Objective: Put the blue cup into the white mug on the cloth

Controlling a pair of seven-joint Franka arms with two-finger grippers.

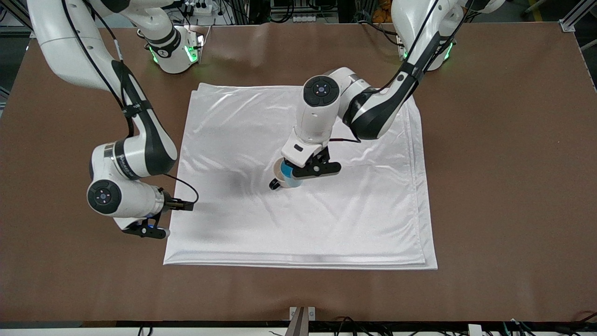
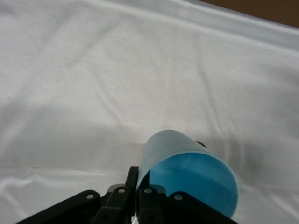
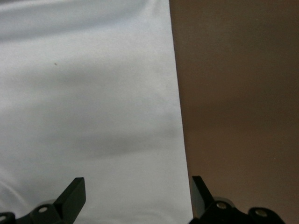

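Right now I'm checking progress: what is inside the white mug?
The blue cup, gripped by the left claw, sits at the white mug mouth on the cloth. The mug's bottom is covered, unseen.

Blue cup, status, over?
Left gripper shut on blue cup, over white mug on cloth. Right gripper open, moving over cloth edge. Nothing obstructing.

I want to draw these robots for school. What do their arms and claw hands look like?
Both arms are chunky white tubes with black bands at the joints, round black caps marked with small blue dots, and thin black cables running along them. Green lights glow at their bases. The left gripper and right gripper are black, with two flat black fingers fixed by silver screws.
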